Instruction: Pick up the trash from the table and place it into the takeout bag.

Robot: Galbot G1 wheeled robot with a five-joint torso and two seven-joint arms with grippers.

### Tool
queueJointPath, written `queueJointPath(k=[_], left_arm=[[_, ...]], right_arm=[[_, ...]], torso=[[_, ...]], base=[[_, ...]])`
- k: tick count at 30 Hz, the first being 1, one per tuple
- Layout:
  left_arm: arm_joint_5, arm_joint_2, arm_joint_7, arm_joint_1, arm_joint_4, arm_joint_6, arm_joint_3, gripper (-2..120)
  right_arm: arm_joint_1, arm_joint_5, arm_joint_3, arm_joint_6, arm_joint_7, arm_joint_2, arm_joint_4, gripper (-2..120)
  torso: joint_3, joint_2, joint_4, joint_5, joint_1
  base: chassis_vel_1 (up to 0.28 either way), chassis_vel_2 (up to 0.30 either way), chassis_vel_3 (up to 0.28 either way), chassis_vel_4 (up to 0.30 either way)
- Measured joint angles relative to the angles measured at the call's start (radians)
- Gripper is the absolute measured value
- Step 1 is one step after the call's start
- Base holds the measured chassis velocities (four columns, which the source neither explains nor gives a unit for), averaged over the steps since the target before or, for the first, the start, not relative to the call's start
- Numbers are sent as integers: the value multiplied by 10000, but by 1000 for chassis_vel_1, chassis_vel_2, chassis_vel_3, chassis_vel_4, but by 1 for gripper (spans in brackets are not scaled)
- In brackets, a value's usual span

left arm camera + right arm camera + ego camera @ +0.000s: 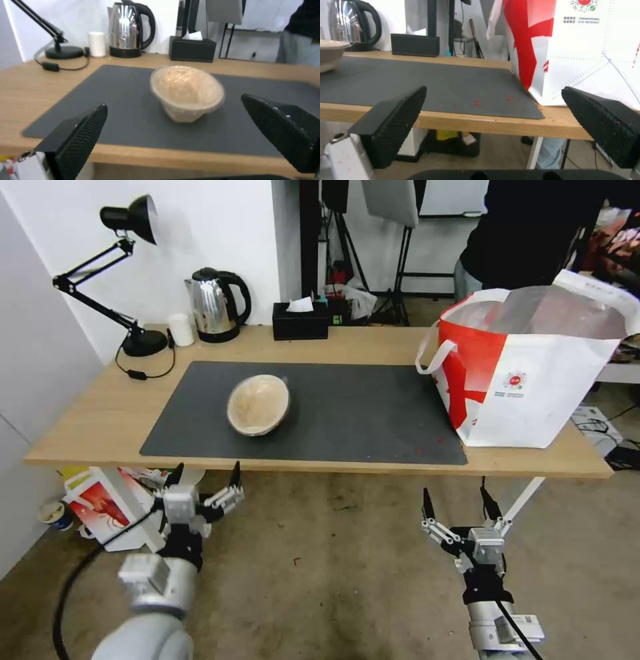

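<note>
A shallow beige bowl lies tipped on the dark grey mat of the light-wood table; the left wrist view has the bowl ahead, between the open fingers. The red-and-white takeout bag stands open at the table's right end, and its side rises close in the right wrist view. My left gripper hangs open below the table's front edge, in front of the bowl. My right gripper is open too, low before the table near the bag.
Along the back edge stand a black desk lamp, a white cylinder, a steel kettle and a black tissue box. A smaller bag sits on the floor under the table's left end. A person stands behind the takeout bag.
</note>
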Motion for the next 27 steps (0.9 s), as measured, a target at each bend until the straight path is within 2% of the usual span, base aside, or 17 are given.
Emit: queueJointPath(k=[4,6,16,17,21,22,24,25,27], left_arm=[[-396,36,-135,-194,-147,405,9,100],[-761,26,-154,-222,-216,269,-33,100],[-1061,44,-118,-87,-640,38,-180,100],[-1433,85,-147,7,-957,55,-254,100],[-1993,148,-341,32,-1092,232,-288,100],[-2320,168,-470,10,-1104,360,-300,100],[-4229,248,-1475,-228,-1109,918,-303,100],[-4229,248,-1475,-228,-1109,918,-303,100],[-5722,306,-2164,-401,-1109,1100,-283,100]], right_arm=[[0,0,0,0,0,0,1,100],[0,0,0,0,0,0,2,100],[0,0,0,0,1,0,3,100],[0,-1,0,0,0,0,3,100],[0,-1,0,0,1,0,3,100],[0,0,0,0,0,0,3,100],[1,-1,0,1,0,0,4,100],[1,-1,0,1,0,0,4,100],[0,0,0,1,1,0,4,100]], torso=[[0,0,0,0,1],[0,0,1,0,0],[0,0,1,0,0],[0,0,2,1,0],[0,0,2,0,0],[0,0,2,0,0],[0,0,1,-1,0],[0,0,1,-1,0],[0,0,3,0,0]], base=[[0,0,0,0],[0,0,0,0],[0,0,0,0],[0,0,0,0],[0,0,0,0],[0,0,0,0],[0,0,0,0],[0,0,0,0],[0,0,0,0]])
